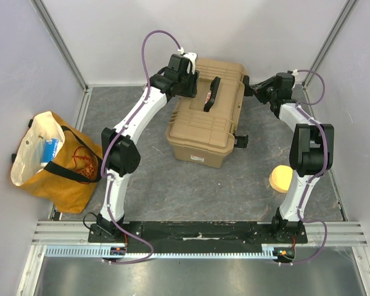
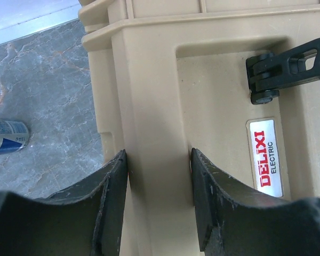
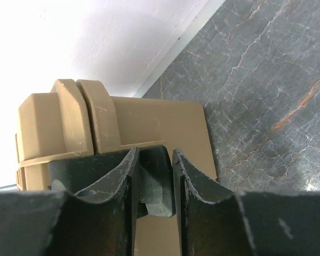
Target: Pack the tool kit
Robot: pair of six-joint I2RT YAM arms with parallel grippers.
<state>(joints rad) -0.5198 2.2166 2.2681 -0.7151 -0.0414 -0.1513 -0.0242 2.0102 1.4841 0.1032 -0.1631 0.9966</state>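
While the tan toolbox (image 1: 203, 132) sits shut on the desk (image 1: 172, 185), both hands grip it.
Left hand (image 2: 159, 160) clamps a lid ridge (image 2: 154, 80); right hand (image 3: 154, 154) pinches the far-right black latch (image 3: 156, 184).

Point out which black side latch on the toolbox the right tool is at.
The far latch, at the toolbox's back corner, between the right tool's fingers. The near latch stands free.

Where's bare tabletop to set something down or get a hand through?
Widest bare patch: in front of the toolbox, between left arm and right arm, sponge at its right edge. Narrower strip between cloth bag and toolbox, with the left arm over it. Crowded at the back: left gripper clamps the lid ridge, right gripper the latch.
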